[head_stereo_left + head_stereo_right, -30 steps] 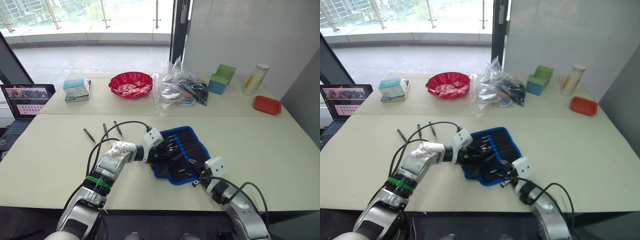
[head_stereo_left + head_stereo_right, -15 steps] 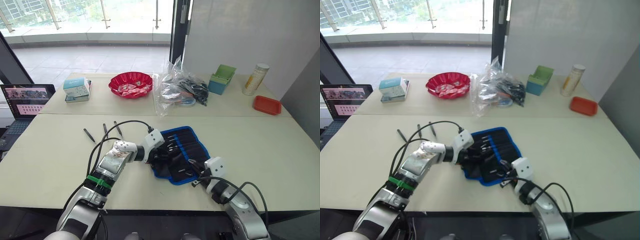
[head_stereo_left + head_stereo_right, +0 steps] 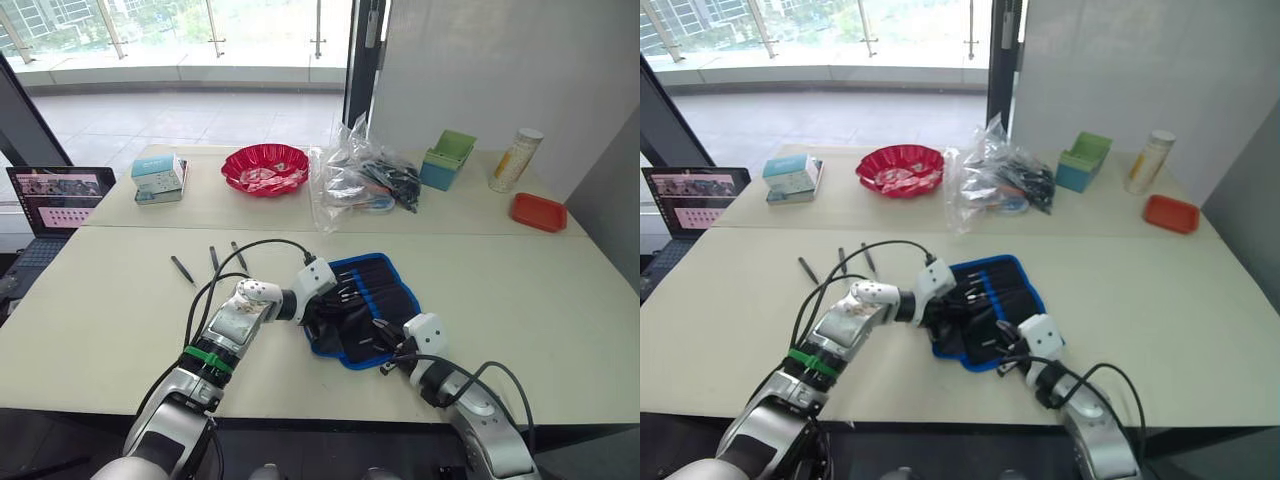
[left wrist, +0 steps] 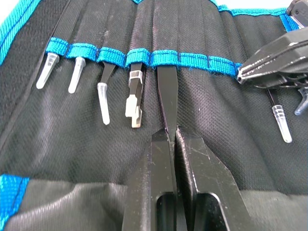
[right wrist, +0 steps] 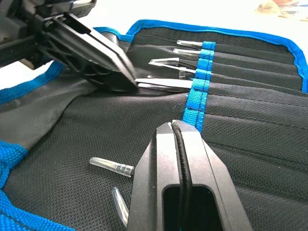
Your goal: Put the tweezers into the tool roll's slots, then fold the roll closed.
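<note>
Pinching a tweezer [image 4: 167, 98] half-seated in its slot [image 4: 165, 58], the left gripper [image 4: 172, 139] may snag the roll [image 4: 96, 149]; the right gripper [image 5: 176, 129] rests closed, empty.

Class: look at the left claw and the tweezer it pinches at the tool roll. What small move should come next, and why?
Probably push it further in. The left claw is shut on a tweezer that is already threaded under the blue band of the tool roll, yet much of it is exposed. Three more tweezers lie on the table.
</note>
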### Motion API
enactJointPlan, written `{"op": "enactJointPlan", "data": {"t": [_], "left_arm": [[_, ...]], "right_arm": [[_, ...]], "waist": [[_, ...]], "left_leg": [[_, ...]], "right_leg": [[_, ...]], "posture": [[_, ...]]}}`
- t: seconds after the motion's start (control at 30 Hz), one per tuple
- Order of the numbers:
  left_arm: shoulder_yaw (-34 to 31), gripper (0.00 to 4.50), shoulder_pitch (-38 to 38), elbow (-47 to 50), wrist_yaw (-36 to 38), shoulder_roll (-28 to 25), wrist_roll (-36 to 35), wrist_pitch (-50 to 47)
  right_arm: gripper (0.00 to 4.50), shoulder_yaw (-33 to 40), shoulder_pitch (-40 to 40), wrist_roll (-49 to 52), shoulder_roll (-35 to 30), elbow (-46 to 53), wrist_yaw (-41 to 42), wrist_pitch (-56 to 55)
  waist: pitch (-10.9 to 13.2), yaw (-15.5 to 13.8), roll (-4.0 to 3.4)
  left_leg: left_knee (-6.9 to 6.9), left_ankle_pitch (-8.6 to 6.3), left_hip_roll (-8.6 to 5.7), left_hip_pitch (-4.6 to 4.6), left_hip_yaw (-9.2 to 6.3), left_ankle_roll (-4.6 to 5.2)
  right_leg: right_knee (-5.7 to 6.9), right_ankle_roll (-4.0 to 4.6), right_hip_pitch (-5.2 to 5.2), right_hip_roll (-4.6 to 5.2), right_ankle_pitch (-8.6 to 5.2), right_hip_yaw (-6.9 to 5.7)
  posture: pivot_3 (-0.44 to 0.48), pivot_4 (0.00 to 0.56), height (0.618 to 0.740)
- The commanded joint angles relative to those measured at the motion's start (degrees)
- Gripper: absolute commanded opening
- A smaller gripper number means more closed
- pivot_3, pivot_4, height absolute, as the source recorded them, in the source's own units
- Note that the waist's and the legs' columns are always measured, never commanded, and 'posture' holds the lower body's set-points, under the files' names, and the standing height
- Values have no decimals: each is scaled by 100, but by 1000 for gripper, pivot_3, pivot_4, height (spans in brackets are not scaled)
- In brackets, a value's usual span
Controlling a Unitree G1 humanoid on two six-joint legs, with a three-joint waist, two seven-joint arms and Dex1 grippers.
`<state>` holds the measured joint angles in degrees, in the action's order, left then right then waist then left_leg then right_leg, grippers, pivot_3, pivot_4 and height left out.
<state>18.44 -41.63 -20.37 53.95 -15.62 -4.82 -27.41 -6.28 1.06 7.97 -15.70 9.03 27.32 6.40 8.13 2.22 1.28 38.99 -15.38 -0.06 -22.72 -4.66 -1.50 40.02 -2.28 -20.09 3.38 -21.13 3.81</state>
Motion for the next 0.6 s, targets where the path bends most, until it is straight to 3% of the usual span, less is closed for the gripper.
{"op": "enactJointPlan", "data": {"t": [0.03, 0.37, 0.5, 0.6], "left_arm": [[86, 15, -255, -158, -47, 229, 79, 240], [190, 15, -734, -996, -155, 594, 483, 810], [45, 15, -681, -870, -81, 443, 451, 699], [-143, 961, -419, -287, 252, 43, 202, 347]], "right_arm": [[0, -193, 129, -124, -41, -228, 27, 316], [0, -207, 178, -126, -62, -256, 24, 381], [0, -122, 154, -119, -63, -301, -32, 376], [0, 57, 135, -31, -46, -336, -107, 349]], "waist": [[-1, -13, 1], [-9, -50, 12], [-9, -49, 11], [-10, -13, 11]], "left_leg": [[1, 1, -1, 0, 1, 0], [1, 2, -3, 0, 5, 2], [1, 2, -2, 0, 5, 3], [0, 3, -1, 0, 2, 3]], "right_leg": [[-2, 0, 1, 0, 0, 0], [-8, 0, 5, 2, 0, 0], [-9, 0, 5, 2, 0, 0], [-10, 0, 4, 1, 0, 0]], "posture": [[0, 150, 740], [0, 150, 740], [0, 150, 740], [0, 150, 740]]}}
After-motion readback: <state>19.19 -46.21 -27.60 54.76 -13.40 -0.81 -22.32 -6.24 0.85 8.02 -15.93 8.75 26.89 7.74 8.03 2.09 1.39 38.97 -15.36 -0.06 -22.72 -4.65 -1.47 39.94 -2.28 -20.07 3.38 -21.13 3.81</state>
